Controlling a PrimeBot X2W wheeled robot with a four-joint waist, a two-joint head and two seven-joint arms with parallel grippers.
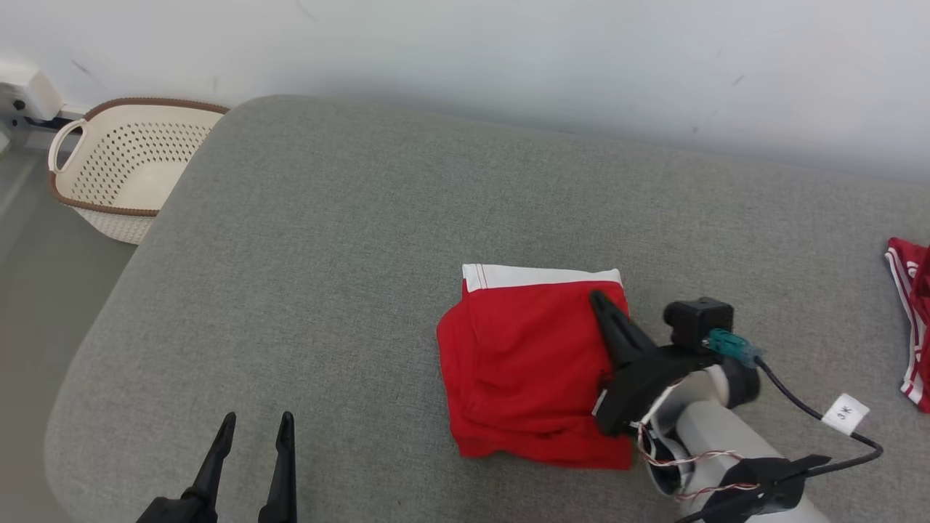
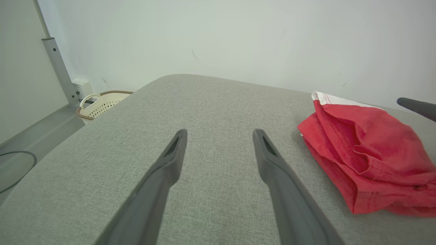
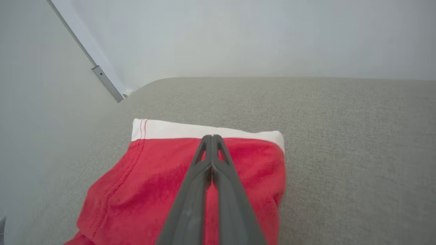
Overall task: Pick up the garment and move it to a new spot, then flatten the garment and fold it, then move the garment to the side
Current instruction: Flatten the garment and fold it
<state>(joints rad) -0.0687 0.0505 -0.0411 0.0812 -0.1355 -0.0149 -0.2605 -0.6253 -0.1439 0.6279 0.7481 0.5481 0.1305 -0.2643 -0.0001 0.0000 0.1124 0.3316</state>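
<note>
Right gripper [image 3: 212, 136]: fingers shut, meeting at the tips, with no cloth seen between the tips. They lie over the right part of the garment [image 1: 523, 363], tips just short of its white waistband [image 1: 541, 276]. Whether they press on the fabric or hover just above it cannot be told.
Left gripper [image 1: 258, 418]: fingers spread wide, holding nothing, above bare cushion [image 1: 327, 254] and well apart from the garment.
Garment: a red, roughly square packet of stacked layers, waistband along the far edge, lying right of centre on the grey cushion.
Step in hand: judged as the close of folding, since the packet looks finished and has not yet been moved to the side.
Next move: probably parting the right fingers and gripping all layers at one edge, or sliding the packet, so that the fold holds.
Surroundings: a pale basket [image 1: 123, 167] stands on the floor beyond the cushion's left corner. A second red cloth [image 1: 912, 319] lies at the far right edge.
</note>
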